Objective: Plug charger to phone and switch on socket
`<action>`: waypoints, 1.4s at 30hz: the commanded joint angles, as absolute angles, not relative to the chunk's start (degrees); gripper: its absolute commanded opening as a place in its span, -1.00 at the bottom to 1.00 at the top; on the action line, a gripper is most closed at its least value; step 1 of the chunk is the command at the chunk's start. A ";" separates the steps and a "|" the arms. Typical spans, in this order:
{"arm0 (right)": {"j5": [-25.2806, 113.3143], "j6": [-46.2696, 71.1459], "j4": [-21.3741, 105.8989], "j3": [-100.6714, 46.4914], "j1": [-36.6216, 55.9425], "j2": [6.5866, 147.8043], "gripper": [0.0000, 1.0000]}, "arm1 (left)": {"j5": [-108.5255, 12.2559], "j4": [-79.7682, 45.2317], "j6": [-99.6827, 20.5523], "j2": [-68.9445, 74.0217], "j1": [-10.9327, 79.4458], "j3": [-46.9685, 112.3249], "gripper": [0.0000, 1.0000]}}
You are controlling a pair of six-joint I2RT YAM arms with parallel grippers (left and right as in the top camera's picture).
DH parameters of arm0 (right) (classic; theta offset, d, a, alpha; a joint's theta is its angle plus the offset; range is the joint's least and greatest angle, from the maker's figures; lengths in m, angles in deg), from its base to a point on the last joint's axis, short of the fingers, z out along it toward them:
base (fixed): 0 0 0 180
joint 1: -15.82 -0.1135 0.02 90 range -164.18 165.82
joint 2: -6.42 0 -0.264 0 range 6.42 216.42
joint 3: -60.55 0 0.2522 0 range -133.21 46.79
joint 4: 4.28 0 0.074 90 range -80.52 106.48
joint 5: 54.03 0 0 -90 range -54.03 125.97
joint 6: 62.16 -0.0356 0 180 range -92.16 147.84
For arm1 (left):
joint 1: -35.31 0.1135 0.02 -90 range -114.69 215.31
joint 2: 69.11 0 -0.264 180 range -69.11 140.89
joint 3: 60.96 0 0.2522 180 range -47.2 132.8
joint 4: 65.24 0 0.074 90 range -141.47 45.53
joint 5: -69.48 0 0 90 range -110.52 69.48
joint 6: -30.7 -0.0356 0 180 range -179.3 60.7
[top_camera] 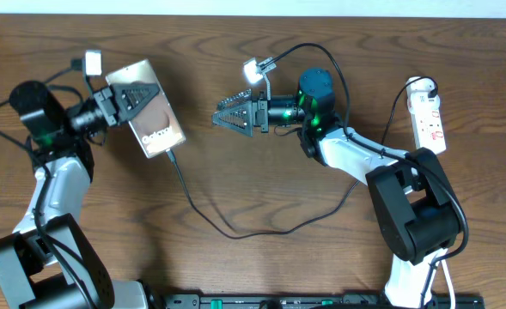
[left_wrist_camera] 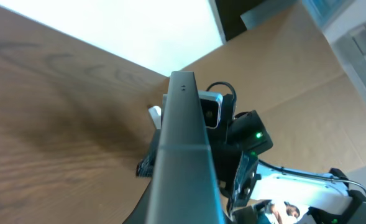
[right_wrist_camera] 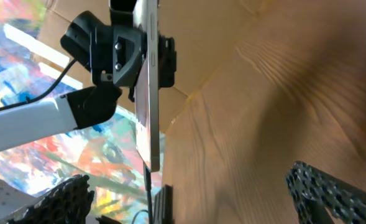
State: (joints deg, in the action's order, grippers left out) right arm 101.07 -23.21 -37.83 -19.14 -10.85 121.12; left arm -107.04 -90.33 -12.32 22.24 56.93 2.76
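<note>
The phone [top_camera: 152, 120], its brown face with white lettering up, is held tilted above the table with my left gripper [top_camera: 125, 99] shut on its upper end. The charger [top_camera: 203, 213] is a thin black cable whose tip meets the phone's lower edge [top_camera: 172, 155]; it loops across the table toward the socket [top_camera: 430, 116] at the far right. My right gripper [top_camera: 221, 117] hangs open to the right of the phone, holding nothing. In the right wrist view the phone [right_wrist_camera: 146, 93] shows edge-on with the cable [right_wrist_camera: 148, 193] hanging from its bottom, between the wide-apart fingers [right_wrist_camera: 332, 193].
A white plug [top_camera: 420, 86] sits at the socket's far end. The right arm's black base [top_camera: 411, 215] stands at the front right, the left arm's base [top_camera: 38, 266] at the front left. A black rail [top_camera: 304, 300] runs along the table's front edge.
</note>
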 commanded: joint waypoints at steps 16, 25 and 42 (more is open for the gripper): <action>104.05 -15.87 -30.07 -19.89 -10.46 120.07 0.99 | -78.80 -62.48 -30.92 21.87 58.75 -11.52 -0.85; 104.05 -13.86 -28.43 -19.89 -10.52 120.07 0.99 | -57.05 -47.31 -32.19 21.87 58.75 -11.52 -0.85; 103.61 -12.13 -25.61 -19.89 -10.52 120.07 0.99 | -56.86 -45.54 -33.19 21.87 58.75 -11.52 -0.85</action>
State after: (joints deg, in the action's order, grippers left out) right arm 103.43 -13.51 -25.66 -19.14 -10.81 121.12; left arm -57.62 -45.91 -32.19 22.26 58.68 -11.98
